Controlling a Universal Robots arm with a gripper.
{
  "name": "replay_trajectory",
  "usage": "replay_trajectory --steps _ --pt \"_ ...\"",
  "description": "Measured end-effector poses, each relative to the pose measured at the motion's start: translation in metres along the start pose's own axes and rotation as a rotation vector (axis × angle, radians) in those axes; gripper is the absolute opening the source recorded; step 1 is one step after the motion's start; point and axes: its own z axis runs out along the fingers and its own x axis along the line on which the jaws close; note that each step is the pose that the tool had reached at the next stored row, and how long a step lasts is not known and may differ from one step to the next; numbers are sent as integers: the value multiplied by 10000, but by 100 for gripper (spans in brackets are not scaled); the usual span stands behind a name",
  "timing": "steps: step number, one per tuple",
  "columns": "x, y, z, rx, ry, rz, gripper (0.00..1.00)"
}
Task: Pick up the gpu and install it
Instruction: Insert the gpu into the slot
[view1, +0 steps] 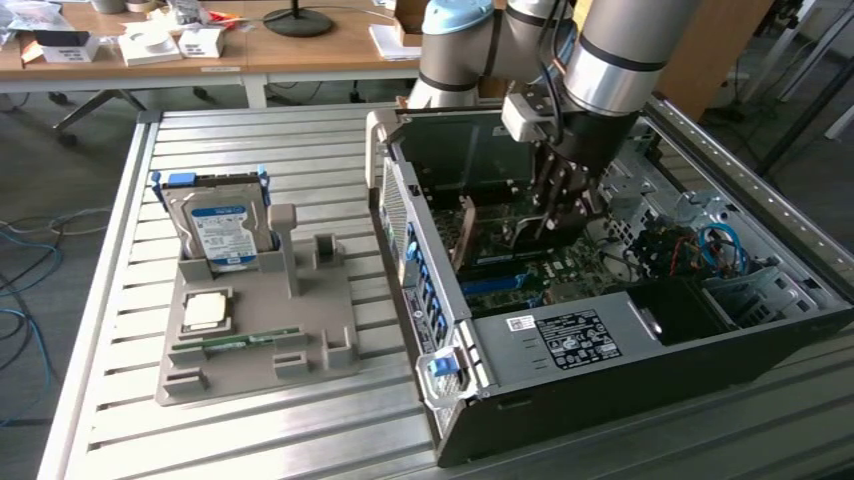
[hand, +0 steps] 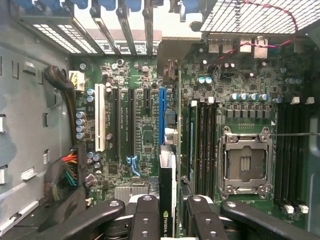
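I have the gripper (hand: 170, 204) clenched on the gpu (hand: 168, 172), edge-on, in line with the blue slot (hand: 162, 115) inside the case (view1: 561, 345) on the exterior view's right; its edge carries NVIDIA's green logo, its faces are hidden, and the motherboard (hand: 145, 137) print is unreadable

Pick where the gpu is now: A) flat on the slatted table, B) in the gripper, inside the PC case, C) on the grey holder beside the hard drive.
B: the gpu stands edge-on, clamped in the gripper, over the motherboard and in line with its blue slot.
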Motion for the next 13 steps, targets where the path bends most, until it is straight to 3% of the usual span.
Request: replay_trajectory --steps 13 --pt "2 26 39 8 -1 -1 26"
